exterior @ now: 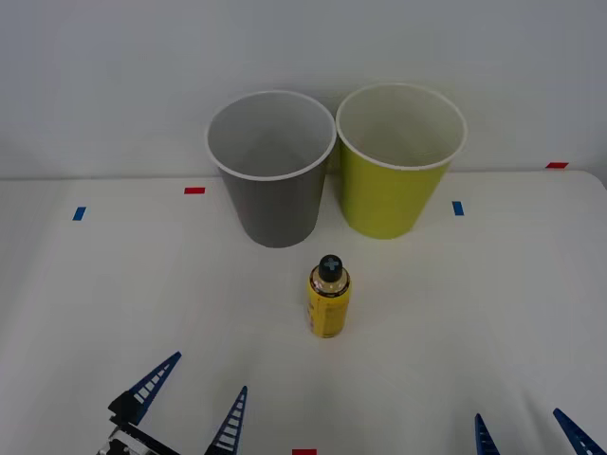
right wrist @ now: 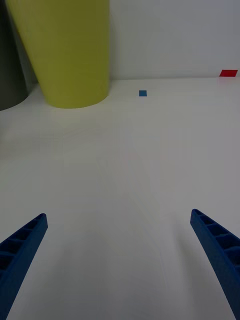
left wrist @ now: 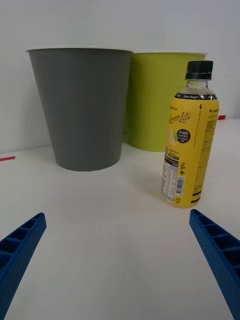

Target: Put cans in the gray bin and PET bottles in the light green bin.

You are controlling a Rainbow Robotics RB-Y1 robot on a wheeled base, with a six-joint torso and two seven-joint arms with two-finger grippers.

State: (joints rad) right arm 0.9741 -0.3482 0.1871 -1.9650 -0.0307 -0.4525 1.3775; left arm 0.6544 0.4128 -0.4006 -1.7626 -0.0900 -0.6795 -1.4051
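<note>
Bottle stands upright on the table, mid-scene, just near of the gap between the two bins and apart from both. Black cap on, yellow label, clear neck. Untouched; nothing grips it.

Gray bin sits far-left of the bottle, green bin far-right. The two stand side by side, rims nearly touching, mouths open. No cans visible on the table.

Left gripper hovers at the near edge, left of the bottle, jaws spread wide and empty. In its wrist view the bottle stands ahead, off toward one finger, not centred in the gap. Right gripper waits at the near right corner, jaws also wide and empty, facing bare table with the green bin far off to one side.

Step in hand, as I judge it: reach and grasp the bottle, then drop it in the green bin.

- Either arm could reach. The green bin lies on the right side, so the right arm would have the shorter carry.
- Centre the bottle between the fingers before closing; a finger clipping the label side would likely tip it.
- Grip the labelled body, below the neck. A tall, narrow bottle topples easily.
- Lift clear of the white rim before crossing over it.
- Release above the green mouth, not the gray one beside it.
</note>
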